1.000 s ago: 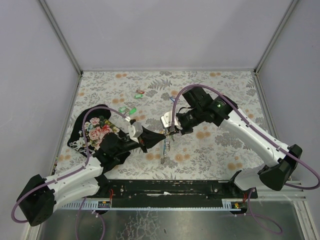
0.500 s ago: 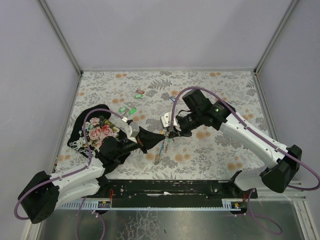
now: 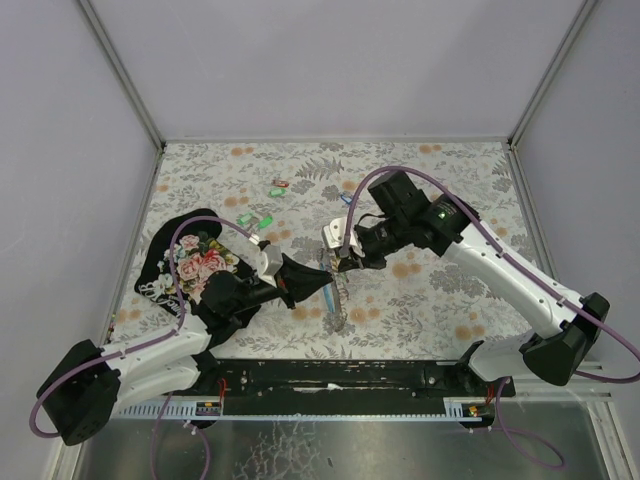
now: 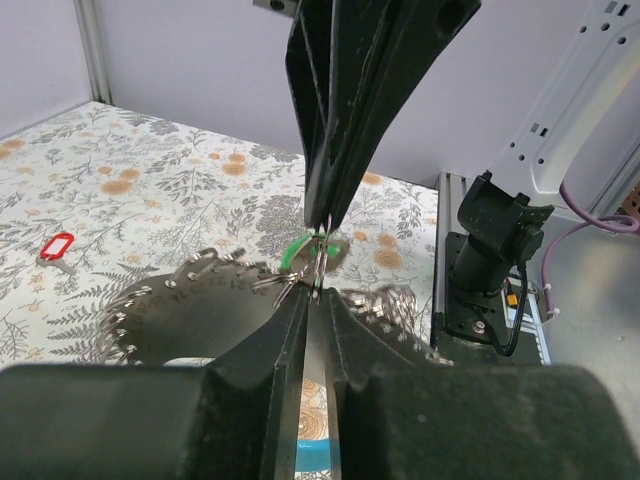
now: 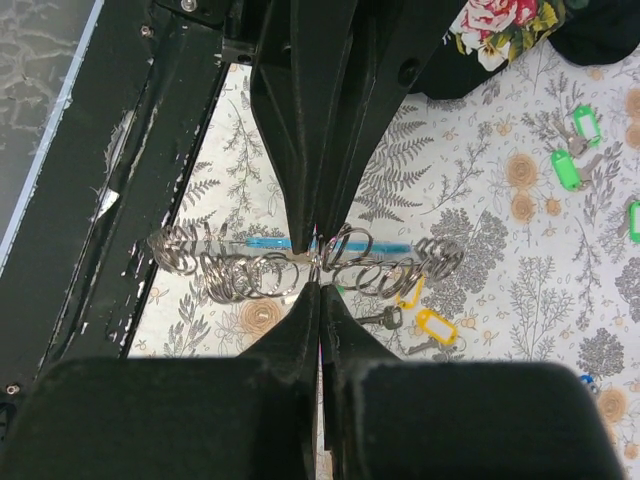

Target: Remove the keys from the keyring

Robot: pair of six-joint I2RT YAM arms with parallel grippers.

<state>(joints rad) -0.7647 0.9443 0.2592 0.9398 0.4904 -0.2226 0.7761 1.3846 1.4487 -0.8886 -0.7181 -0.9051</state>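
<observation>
The keyring (image 3: 335, 300), a floppy grey strap loop hung with many metal rings and one blue section, hangs between both grippers just above the table. It spreads sideways in the right wrist view (image 5: 250, 272) and lies below the fingers in the left wrist view (image 4: 190, 300). The keys, a small green tag (image 4: 297, 250), sit right at the spot where the two grippers meet tip to tip. My left gripper (image 3: 320, 279) (image 4: 315, 293) is slightly open at the strap's metal rings. My right gripper (image 3: 340, 262) (image 5: 318, 285) is shut on the metal piece by the green tag.
A black floral cloth (image 3: 195, 262) lies at the left under the left arm. Loose green tags (image 3: 262, 220) and a red tag (image 3: 282, 184) lie on the patterned table behind. Yellow tags (image 5: 437, 325) lie on the table below the strap. The right arm's base (image 4: 490, 250) stands near.
The hanging end of the strap has swung a little to the right. The right gripper stays shut and the left has begun to open; both stay tip to tip, and have shifted only slightly.
</observation>
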